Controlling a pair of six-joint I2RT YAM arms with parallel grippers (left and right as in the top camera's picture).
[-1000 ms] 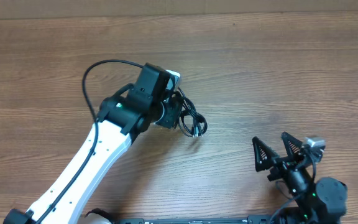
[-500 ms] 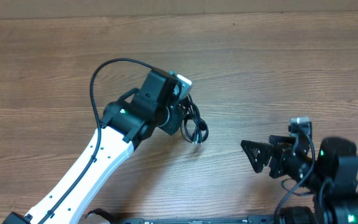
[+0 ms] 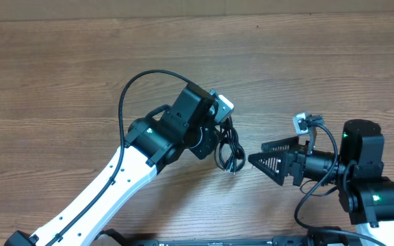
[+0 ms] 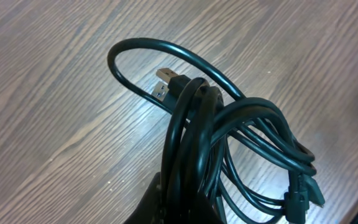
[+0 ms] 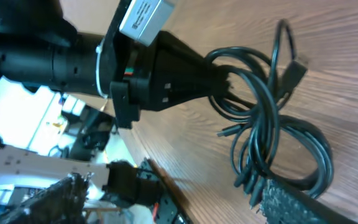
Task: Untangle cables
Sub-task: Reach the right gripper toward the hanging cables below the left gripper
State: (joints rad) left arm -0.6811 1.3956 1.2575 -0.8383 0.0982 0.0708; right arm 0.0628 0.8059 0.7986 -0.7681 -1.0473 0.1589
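The cables (image 3: 230, 152) are a bundle of thin black cords hanging off the tabletop from my left gripper (image 3: 219, 141), which is shut on them. In the left wrist view the cables (image 4: 229, 130) loop out from my left gripper (image 4: 188, 208), with a metal plug (image 4: 163, 87) at the far side and small plug ends (image 4: 303, 198) at the lower right. My right gripper (image 3: 260, 153) points left at the bundle, open. From the right wrist, the cables (image 5: 263, 124) dangle just above one of its fingertips (image 5: 291, 202); my right gripper (image 5: 173, 190) holds nothing.
The wooden table (image 3: 320, 61) stretches all round both arms. The left arm's own thicker black wire (image 3: 139, 85) arcs up behind its wrist. The table's near edge (image 5: 160, 180) and lab clutter beyond it show in the right wrist view.
My left arm carried the bundle to the right. My right gripper swung round from pointing up to pointing left, close to the bundle, and its jaws narrowed a little.
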